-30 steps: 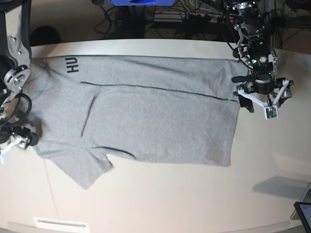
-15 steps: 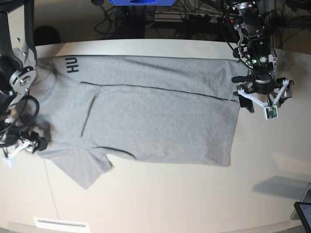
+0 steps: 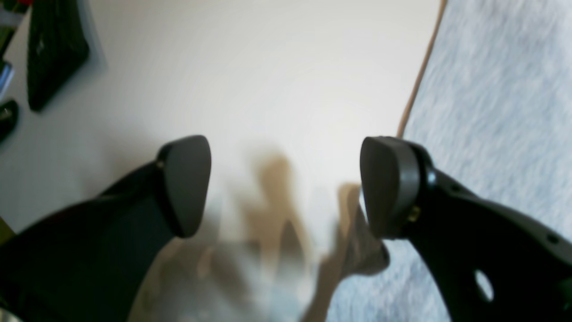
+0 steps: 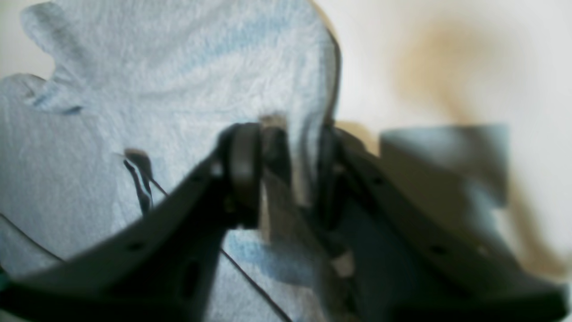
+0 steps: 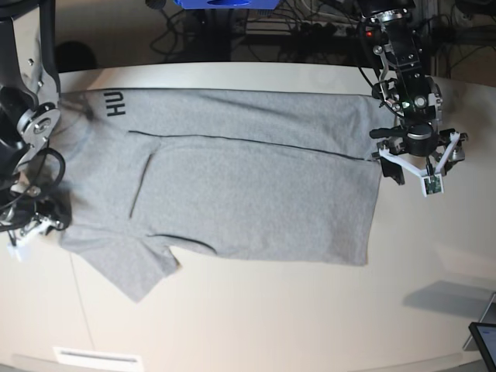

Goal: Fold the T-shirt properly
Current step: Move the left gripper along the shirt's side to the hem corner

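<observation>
Since a second earlier our right gripper (image 4: 286, 174) had pinched the T-shirt (image 5: 232, 178) edge. Our left gripper (image 3: 286, 188) hung open beside the hem, cloth lying to its right.

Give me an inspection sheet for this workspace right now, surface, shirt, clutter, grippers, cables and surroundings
Surface: pale table, bare around the shirt.
Job's things: grey T-shirt spread out, one long fold laid over, black lettering near one corner.
Clutter: dark device corner at the table's edge.
Grippers: right gripper pinching the shirt's edge; left gripper open, empty, beside the hem.
Cables: tangle behind the table.
Surroundings: blue object at the back.
</observation>
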### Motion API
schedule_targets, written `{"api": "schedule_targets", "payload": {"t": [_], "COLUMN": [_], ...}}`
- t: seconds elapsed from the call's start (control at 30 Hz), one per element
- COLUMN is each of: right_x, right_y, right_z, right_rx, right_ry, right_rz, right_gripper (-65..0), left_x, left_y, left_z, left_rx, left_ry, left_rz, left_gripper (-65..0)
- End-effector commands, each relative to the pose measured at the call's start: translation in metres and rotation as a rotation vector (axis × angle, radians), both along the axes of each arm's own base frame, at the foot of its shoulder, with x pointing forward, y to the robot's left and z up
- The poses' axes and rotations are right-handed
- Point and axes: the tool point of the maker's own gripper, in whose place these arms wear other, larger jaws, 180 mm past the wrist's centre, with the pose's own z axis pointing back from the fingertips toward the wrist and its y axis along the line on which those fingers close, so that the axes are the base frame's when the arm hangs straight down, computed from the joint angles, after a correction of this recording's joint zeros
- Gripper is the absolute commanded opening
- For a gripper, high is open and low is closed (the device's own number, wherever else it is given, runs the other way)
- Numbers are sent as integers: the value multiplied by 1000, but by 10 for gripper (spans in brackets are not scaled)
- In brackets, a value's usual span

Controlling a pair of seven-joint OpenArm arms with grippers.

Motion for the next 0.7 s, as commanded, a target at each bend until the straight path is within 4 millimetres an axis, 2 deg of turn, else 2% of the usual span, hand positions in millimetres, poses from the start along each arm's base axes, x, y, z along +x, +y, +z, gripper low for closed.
{"api": "schedule_targets", "payload": {"t": [0.0,0.07,0.23,0.37,0.47,0.53,0.67], "right_x": [4,4,5,5,5,5,5], "right_y": [-6,-6,-7,-7,-7,-7,-8], "right_z": [7,7,8,8,8,8,8], "right_rx": [-24,-24,-25,-25,-25,-25,-27], "right_ry": [3,3,-4,-5,-5,-5,-5], "right_rz": [9,9,6,6,6,6,4], "right_gripper": [-569,-650,-644,-646,-646,-646,-646], "left_x": [11,14,28,54,76,87,98], "left_y": [2,4,6,10,7,5,23], "left_z": [15,10,7,14,9,0,-2], "left_rx": [21,12,-9,-30,-62,-153,-452], "left_ry": [-59,-49,-58,-93,-80,-49,-121], "left_rz": [-4,1,13,24,-1,-25,48], "left_gripper": [-146,-143,-139,-139,-139,-139,-144]}}
